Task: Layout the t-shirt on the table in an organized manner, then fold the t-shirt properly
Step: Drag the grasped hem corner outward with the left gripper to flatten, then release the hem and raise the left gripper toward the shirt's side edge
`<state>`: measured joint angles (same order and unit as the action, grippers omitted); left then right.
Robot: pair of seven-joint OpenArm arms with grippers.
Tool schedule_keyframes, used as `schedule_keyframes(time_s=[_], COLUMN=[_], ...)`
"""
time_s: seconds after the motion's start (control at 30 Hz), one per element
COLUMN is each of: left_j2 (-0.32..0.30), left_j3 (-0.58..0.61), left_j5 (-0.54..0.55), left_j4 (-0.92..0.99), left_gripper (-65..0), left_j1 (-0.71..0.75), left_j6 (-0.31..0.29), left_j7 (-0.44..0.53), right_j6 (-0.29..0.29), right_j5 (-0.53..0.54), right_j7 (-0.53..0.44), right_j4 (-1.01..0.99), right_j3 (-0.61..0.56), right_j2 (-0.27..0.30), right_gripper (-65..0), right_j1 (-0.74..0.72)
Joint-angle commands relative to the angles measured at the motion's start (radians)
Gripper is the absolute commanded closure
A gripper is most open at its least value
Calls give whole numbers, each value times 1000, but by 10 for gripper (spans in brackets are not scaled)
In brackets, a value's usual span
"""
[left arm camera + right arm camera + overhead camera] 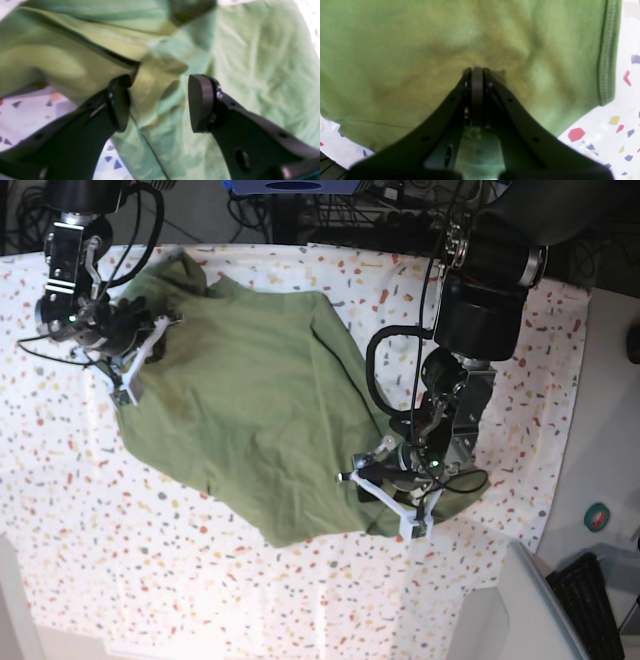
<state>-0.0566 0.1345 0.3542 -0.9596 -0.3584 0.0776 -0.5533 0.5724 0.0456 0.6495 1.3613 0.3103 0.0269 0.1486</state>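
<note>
The olive-green t-shirt (250, 400) lies spread but wrinkled across the speckled table (150, 580). In the base view my right gripper (140, 360) sits at the shirt's left edge. In the right wrist view it (477, 72) is shut, and the t-shirt (420, 50) puckers toward its tip. My left gripper (380, 502) is over the shirt's lower right corner. In the left wrist view it (160, 102) stands open just above the t-shirt (250, 62). A raised fold of cloth leans against one pad (120, 105), while the other pad (200, 102) is free.
A plain grey-white surface (600, 430) borders the table on the right, with a small round object (597, 517) on it. A keyboard (590, 590) and a pale panel (500, 600) sit at the bottom right. Cables run along the far edge (330, 220).
</note>
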Motion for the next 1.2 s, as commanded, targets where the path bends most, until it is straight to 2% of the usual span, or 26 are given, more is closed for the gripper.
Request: schedule_keyframes(time_s=[0.0, 0.1, 0.27, 0.47, 0.53, 0.7, 0.73, 0.8, 0.87, 0.97, 1.17], left_j2=[-9, -10, -10, -4, -2, -2, -2, -7, -9, -38, -68], left_j3=[-3, -3, -2, -2, -2, -2, 0, 0, -16, -17, -20], left_j5=[4, 4, 4, 4, 4, 12, 13, 13, 13, 15, 15], left_j4=[-23, 23, 61, 61, 60, 46, 40, 9, -55, -236, -602], left_gripper=[-346, -346, -346, -331, -273, -20, 0, 0, 0, 0, 0], left_j1=[-24, -37, -32, -29, -29, -27, -26, -24, -9, 45, 210], left_j6=[1, 0, -2, -15, -37, -39, -39, -39, -34, -15, 170], left_j7=[19, 22, 117, 117, 117, 114, 112, 74, -6, -126, -320], right_j6=[-1, -1, -1, -1, -1, -1, -1, -1, -1, -1, -1], right_j5=[-2, -2, -2, -2, -2, -2, -2, -2, -2, -2, -2], right_j7=[2, 2, 2, 2, 2, 2, 2, 2, 2, 2, 2], right_j4=[10, 10, 10, 10, 10, 10, 10, 10, 10, 10, 8], right_j3=[2, 2, 2, 2, 2, 2, 2, 2, 2, 2, 2], right_j2=[3, 3, 3, 3, 3, 3, 3, 3, 5, 5, 17], right_gripper=[0, 0, 0, 0, 0, 0, 0, 0, 0, 0, 0], right_j1=[-4, -4, -7, -7, -7, -7, -7, -7, -8, -8, -8])
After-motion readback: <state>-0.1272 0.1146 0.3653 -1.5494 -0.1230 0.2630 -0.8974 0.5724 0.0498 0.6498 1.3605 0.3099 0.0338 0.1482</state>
